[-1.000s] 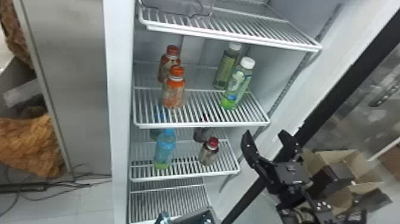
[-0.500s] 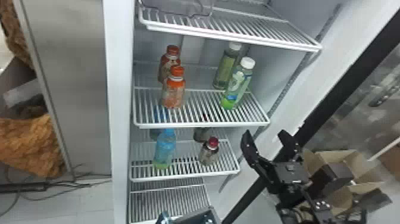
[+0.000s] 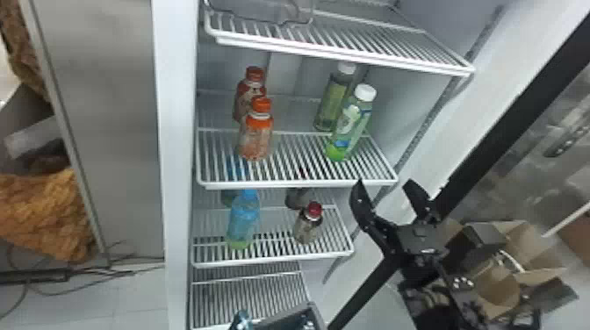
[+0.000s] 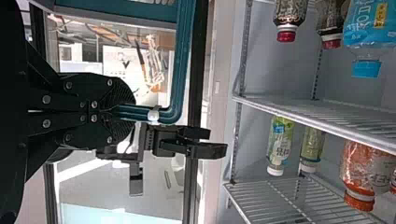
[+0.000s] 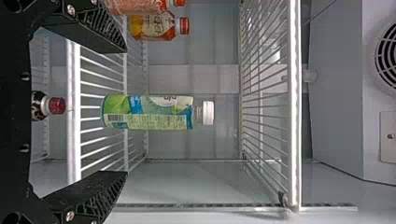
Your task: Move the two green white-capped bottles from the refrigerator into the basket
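Two green white-capped bottles (image 3: 351, 125) stand one behind the other on a wire shelf (image 3: 294, 184), orange-capped bottles (image 3: 255, 140) off to their left, the right claw (image 3: 385, 188) empty and spread outside the front edge, headroom below the upper shelf (image 3: 342, 57), the left claw (image 4: 114, 112) clamped on the basket (image 4: 183, 51).

Two green white-capped bottles (image 3: 352, 125), two orange-capped bottles (image 3: 256, 137), two blue-capped bottles (image 3: 243, 217), two red-capped bottles (image 3: 307, 228), four wire shelves (image 3: 298, 184), one basket (image 4: 183, 51).
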Tool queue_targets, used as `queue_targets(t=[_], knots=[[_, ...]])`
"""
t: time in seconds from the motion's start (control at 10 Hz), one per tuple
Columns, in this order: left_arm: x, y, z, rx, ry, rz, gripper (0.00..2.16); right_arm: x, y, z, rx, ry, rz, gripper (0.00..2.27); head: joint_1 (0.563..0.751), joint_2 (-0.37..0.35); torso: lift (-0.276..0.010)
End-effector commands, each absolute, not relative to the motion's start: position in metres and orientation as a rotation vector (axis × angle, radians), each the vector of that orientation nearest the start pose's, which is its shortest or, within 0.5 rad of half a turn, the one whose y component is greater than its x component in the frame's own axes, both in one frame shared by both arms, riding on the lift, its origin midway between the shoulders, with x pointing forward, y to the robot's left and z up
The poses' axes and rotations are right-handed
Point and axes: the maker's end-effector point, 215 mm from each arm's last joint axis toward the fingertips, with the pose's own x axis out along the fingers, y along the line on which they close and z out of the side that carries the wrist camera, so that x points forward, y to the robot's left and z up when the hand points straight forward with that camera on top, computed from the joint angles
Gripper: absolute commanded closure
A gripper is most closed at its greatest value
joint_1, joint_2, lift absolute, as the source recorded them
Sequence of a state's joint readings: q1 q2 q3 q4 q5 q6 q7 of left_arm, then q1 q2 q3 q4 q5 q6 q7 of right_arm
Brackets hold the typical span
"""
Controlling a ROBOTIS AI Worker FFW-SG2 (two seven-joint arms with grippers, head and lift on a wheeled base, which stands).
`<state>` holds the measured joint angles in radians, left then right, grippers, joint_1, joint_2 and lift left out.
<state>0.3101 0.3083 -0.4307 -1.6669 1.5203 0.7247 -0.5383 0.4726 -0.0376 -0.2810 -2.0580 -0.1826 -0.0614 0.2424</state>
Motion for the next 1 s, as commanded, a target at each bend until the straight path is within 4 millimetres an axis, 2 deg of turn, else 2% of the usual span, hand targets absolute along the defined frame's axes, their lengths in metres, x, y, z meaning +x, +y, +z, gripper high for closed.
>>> queue_targets(t=[0.0, 0.6, 0.9], knots=[[0.261, -0.069, -0.396, -1.535, 0.848, -1.037, 1.22, 0.461, -0.333, -0.292, 0.012, -0.099, 0.013, 0.11, 0.695, -0.350, -0.004], [0.261, -0.068, -0.397, -1.536, 0.853, -1.036, 1.22, 0.521, -0.333, -0.290, -0.027, -0.139, 0.017, 0.11, 0.695, -0.350, -0.004], [0.261, -0.069, -0.396, -1.534, 0.852, -1.041, 1.22, 0.549, -0.338, -0.280, -0.028, -0.161, 0.006, 0.11, 0.695, -0.350, -0.004]])
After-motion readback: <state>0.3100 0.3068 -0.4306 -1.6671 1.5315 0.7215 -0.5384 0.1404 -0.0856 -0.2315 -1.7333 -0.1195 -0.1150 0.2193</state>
